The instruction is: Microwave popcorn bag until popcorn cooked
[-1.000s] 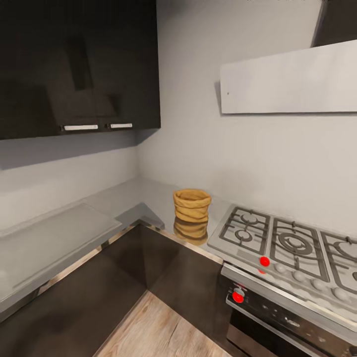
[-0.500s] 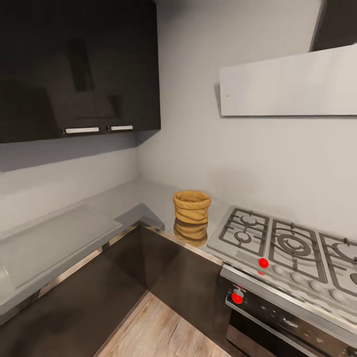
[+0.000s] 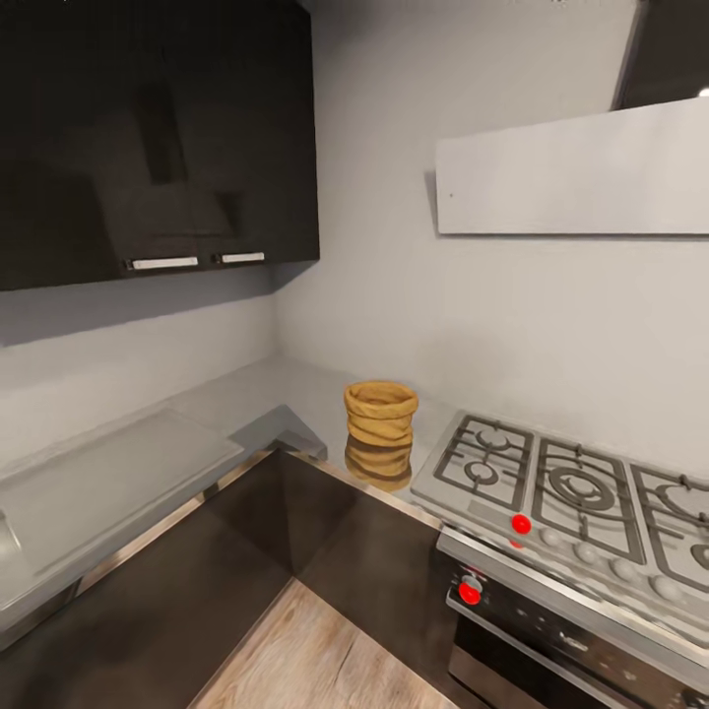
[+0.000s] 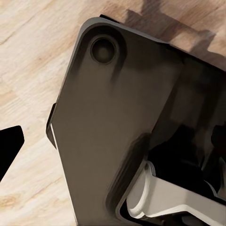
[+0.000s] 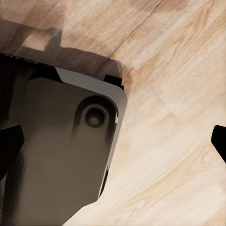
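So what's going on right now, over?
Grippers: state unclear. Popcorn bag upright on countertop, beside gas hob. Nothing in the way.

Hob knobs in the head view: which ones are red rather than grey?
On the hob's front strip, only the knob nearest the popcorn bag is red; the others are grey. A second red knob sits on the oven below.

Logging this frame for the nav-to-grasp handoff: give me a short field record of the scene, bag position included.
stage: approach, bag not yet grasped
popcorn bag: upright on the countertop, round mouth open, in the corner stretch beside the gas hob
bag contents: cannot tell from this angle
hob side: to the bag's right in the head view, red knobs on its front edge
oven: dark, under the hob
wall cabinets: dark, above the left worktop
hood: flat white, over the hob
wrist views: wood floor and the robot's dark base
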`<state>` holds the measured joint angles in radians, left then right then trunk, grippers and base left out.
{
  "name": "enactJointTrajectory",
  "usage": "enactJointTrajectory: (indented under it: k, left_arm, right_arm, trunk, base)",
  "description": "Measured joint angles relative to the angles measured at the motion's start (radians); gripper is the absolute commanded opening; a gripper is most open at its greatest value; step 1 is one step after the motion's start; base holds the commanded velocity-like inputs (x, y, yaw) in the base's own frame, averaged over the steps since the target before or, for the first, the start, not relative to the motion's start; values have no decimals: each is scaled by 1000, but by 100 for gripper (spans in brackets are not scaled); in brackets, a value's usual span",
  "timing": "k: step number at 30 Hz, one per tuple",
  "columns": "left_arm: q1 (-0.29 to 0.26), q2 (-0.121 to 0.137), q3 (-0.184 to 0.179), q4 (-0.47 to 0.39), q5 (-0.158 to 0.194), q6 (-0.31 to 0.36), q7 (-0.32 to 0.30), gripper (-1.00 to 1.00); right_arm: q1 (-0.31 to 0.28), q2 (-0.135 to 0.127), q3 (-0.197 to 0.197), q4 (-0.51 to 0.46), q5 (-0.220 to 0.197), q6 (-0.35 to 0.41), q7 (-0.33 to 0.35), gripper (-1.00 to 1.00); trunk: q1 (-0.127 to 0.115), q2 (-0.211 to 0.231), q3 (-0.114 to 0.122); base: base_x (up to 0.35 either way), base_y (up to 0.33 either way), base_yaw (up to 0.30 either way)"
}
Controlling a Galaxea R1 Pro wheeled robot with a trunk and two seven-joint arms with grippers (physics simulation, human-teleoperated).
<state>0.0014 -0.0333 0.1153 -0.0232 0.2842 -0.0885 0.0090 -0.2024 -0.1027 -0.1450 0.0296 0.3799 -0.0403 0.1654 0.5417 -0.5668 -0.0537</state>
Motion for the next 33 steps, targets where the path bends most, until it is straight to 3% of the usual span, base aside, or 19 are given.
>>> enactJointTrajectory:
  k: [7, 15, 33]
  left_arm:
    - [0, 0, 1, 0, 0, 0, 0, 100]
    - [0, 0, 1, 0, 2, -2, -1, 100]
    - [0, 0, 3, 0, 8, -2, 0, 100]
  right_arm:
    - [0, 0, 0, 1, 0, 0, 0, 100]
    - [0, 11, -1, 1, -2, 8, 5, 100]
    - [0, 10, 0, 0, -1, 31, 3, 100]
  trunk:
    - [-27, 49, 22]
    - [-27, 49, 22]
    - [-27, 50, -4]
  base:
    - [0, 0, 0]
    - [0, 0, 0]
    - [0, 0, 0]
